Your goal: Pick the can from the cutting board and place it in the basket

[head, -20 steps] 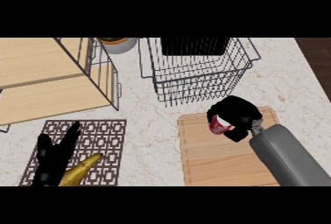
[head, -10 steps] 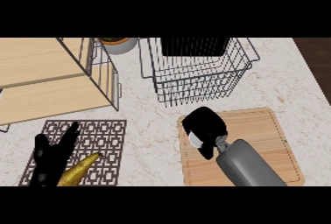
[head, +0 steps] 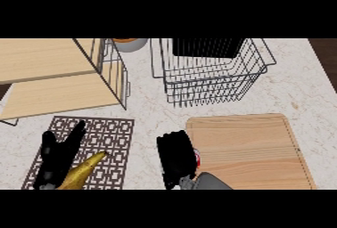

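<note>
1. Pale marbled counter (head: 151, 116), under everything else.
2. Wooden shelf (head: 52, 75) at the upper left, two light boards in a thin wire frame, reaching out past the left edge of the view.
3. Black wire basket (head: 214, 82) at the top, right of centre, standing on the counter beyond the far edge of the board. Something dark (head: 207, 46) at its far end; cannot tell what.
4. Wooden cutting board (head: 250, 147) at the lower right, flat on the counter, near the basket but apart from it.
5. Brown patterned mat (head: 108, 138) at the lower left, in front of the shelf, well apart from the board.
6. Right hand (head: 175, 156) at the bottom centre, over the left edge of the board, its back turned up and its grey forearm (head: 211, 181) coming in from the lower edge. Fingers curled round the can and hiding most of it.
7. Left hand (head: 56, 156) on the left part of the mat, fingers straight and pointing away, holding nothing, at rest.
8. Yellow object (head: 82, 171), long and narrow, lying aslant on the mat just beside the left hand; cannot tell whether touching it.
9. Grey pot (head: 129, 43) at the top edge, between the shelf and the basket, with something orange inside.
10. Red can (head: 197, 158), only a sliver showing at the right side of the right hand, at the left edge of the board and well short of the basket. Cannot tell whether lifted or standing on the wood.
</note>
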Robot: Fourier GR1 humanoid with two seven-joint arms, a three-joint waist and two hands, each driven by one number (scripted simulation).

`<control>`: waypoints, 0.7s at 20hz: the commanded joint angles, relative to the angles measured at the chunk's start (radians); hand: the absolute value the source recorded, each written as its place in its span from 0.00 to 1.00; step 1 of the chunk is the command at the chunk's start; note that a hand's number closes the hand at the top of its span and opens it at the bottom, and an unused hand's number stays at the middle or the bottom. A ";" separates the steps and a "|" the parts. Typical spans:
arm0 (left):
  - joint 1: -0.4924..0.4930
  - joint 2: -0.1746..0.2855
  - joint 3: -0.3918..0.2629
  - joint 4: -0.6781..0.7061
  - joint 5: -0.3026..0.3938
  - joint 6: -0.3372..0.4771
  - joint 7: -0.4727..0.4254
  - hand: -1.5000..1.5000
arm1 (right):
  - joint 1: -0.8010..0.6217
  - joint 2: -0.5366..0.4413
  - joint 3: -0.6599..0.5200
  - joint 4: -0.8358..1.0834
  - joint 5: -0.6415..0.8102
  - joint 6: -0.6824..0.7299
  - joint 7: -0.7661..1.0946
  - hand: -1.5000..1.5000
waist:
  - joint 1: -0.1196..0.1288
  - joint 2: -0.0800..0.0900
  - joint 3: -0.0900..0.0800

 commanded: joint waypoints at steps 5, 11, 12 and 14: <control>0.003 -0.009 -0.008 0.042 0.003 -0.014 0.011 0.50 | -0.040 0.013 -0.019 -0.287 -0.215 -0.469 0.166 1.00 | 0.002 0.008 -0.002; 0.037 -0.026 -0.012 0.057 -0.013 0.001 -0.015 0.50 | -0.299 0.013 0.005 -0.360 -0.152 -0.638 0.434 1.00 | -0.004 -0.003 -0.009; -0.019 -0.030 -0.008 0.052 -0.020 0.021 0.022 0.50 | -0.327 0.013 0.014 -0.359 -0.140 -0.667 0.473 1.00 | -0.021 -0.002 -0.009; 0.039 -0.017 -0.004 0.041 -0.009 -0.004 -0.001 0.50 | -0.420 0.013 -0.044 -0.368 -0.139 -0.608 0.567 1.00 | -0.021 -0.005 -0.009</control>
